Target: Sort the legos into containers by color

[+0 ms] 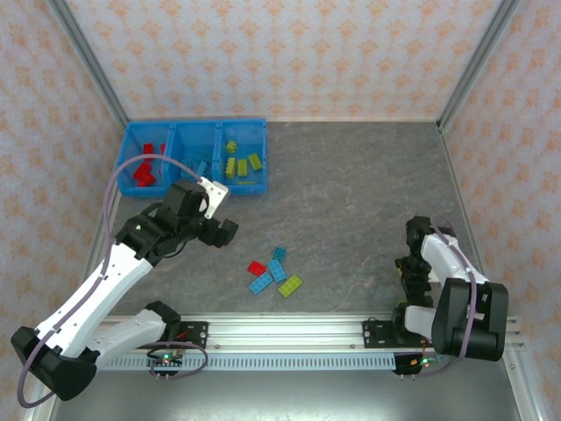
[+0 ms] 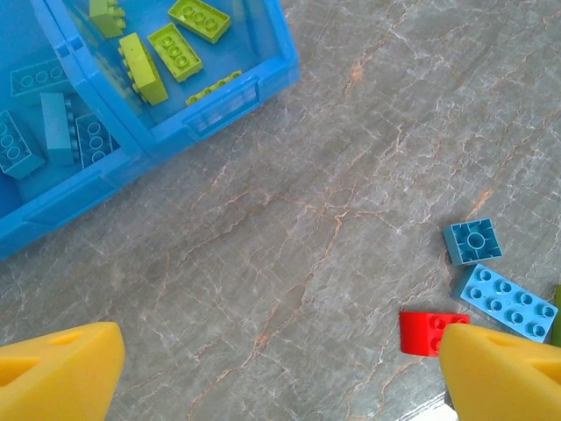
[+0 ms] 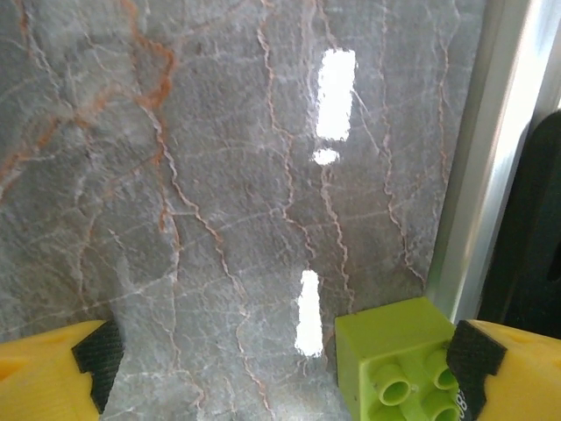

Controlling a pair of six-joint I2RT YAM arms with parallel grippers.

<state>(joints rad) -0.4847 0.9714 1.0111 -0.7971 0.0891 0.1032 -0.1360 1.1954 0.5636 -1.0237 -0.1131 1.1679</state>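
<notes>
Tray of containers: far left corner of the grey table; three joined bright blue bins side by side, open on top.
Left bin: holding red legos.
Middle bin: holding light blue legos, lying flat.
Right bin: holding lime green legos, at least four counted from the left wrist.
Loose cluster: near the middle front of the table, well apart from the tray.
Cluster pieces: red brick, small blue square brick and long blue brick, near one another; in the top view also a second long blue brick and a green brick at the near right end.
Left gripper: spread wide, nothing between the yellow fingertips; over bare table between tray and cluster, well above it and some way from the red brick.
Right gripper: spread wide, at the right side of the table close to a metal strip.
Lime green brick: studs facing the right wrist camera, against the black pad of one finger, well apart from the other finger; probably lying on the table rather than pinched, though the tight view leaves that unsure.
</notes>
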